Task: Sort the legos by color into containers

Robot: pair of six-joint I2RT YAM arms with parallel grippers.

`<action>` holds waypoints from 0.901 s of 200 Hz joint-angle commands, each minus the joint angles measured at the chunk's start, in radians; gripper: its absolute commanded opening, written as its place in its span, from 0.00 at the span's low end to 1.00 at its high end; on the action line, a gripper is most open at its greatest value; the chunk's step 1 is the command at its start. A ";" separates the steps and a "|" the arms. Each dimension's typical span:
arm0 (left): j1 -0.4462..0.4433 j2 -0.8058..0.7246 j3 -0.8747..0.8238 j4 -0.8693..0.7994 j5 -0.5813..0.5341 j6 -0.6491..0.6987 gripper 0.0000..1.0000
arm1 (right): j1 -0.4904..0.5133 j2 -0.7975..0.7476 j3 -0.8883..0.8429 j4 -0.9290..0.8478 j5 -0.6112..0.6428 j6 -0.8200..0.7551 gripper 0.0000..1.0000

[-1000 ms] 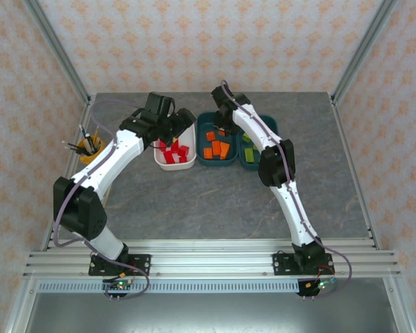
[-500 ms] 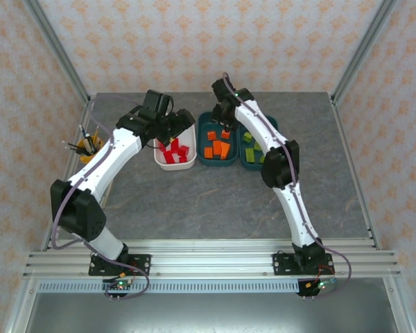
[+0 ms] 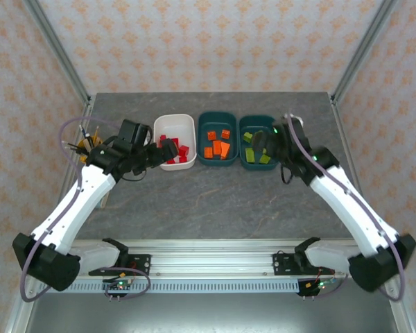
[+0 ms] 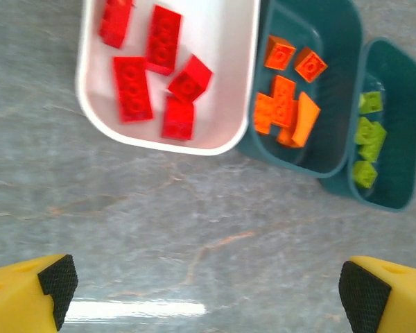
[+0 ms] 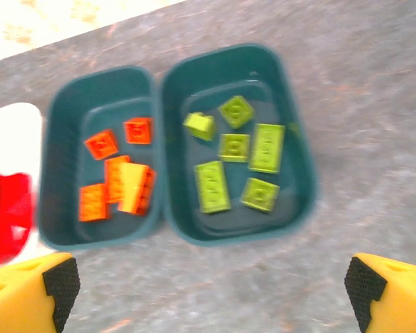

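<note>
Three containers stand in a row at the back. The white tub [image 3: 175, 123] [image 4: 225, 62] holds red legos [image 3: 175, 148] [image 4: 132, 96]. Orange legos [image 3: 218, 147] [image 4: 284, 107] [image 5: 118, 184] lie in the middle teal tub [image 3: 218, 163] [image 4: 333, 41] [image 5: 62, 125]. In the right teal tub [image 3: 258, 166] [image 4: 402, 83] [image 5: 295, 201] are lime green legos [image 3: 248, 137] [image 4: 367, 132] [image 5: 211, 186]. My left gripper [image 3: 168, 149] [image 4: 209, 288] hangs open over bare table in front of the white tub. My right gripper [image 3: 263, 142] [image 5: 211, 290] is open at the green tub's near edge. Nothing sits between either pair of fingers.
A yellow cup of pencils [image 3: 89, 147] stands at the far left, close behind my left arm. Grey marbled tabletop [image 3: 215, 201] stretches between the tubs and the arm bases. Patterned walls close in the table on three sides.
Both arms have drawn back from above the tubs toward the near side, and the right arm has swung right. Both grippers have opened wider.
</note>
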 commanded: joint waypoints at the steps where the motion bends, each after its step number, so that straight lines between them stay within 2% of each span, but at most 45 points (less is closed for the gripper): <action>1: -0.007 -0.078 -0.033 -0.058 -0.208 0.119 1.00 | -0.020 -0.091 -0.100 -0.066 0.243 0.024 1.00; 13: -0.009 -0.088 -0.039 -0.077 -0.354 0.123 1.00 | -0.049 -0.140 -0.170 -0.023 0.288 -0.005 1.00; 29: -0.006 -0.067 -0.063 -0.064 -0.555 0.133 1.00 | -0.091 -0.227 -0.323 0.164 0.321 -0.052 1.00; 51: -0.004 -0.042 -0.187 0.153 -0.612 0.370 1.00 | -0.125 -0.306 -0.541 0.492 0.477 -0.167 1.00; 68: 0.012 -0.002 -0.285 0.313 -0.647 0.499 1.00 | -0.168 -0.273 -0.650 0.721 0.463 -0.280 1.00; 80: 0.062 0.041 -0.314 0.382 -0.601 0.516 1.00 | -0.201 -0.210 -0.679 0.803 0.443 -0.322 1.00; 103: 0.156 0.097 -0.414 0.568 -0.509 0.503 1.00 | -0.294 -0.058 -0.696 0.922 0.318 -0.334 1.00; 114: 0.192 0.125 -0.447 0.648 -0.459 0.538 1.00 | -0.324 0.021 -0.700 0.990 0.264 -0.343 1.00; 122: 0.201 0.152 -0.447 0.698 -0.462 0.572 1.00 | -0.339 0.083 -0.698 1.034 0.232 -0.359 1.00; 139: 0.233 0.202 -0.470 0.842 -0.388 0.620 1.00 | -0.371 0.188 -0.693 1.135 0.165 -0.361 1.00; 171: 0.321 0.317 -0.527 1.124 -0.304 0.634 1.00 | -0.425 0.307 -0.682 1.331 0.058 -0.372 1.00; 180: 0.333 0.347 -0.505 1.141 -0.278 0.653 1.00 | -0.441 0.334 -0.659 1.307 0.038 -0.358 1.00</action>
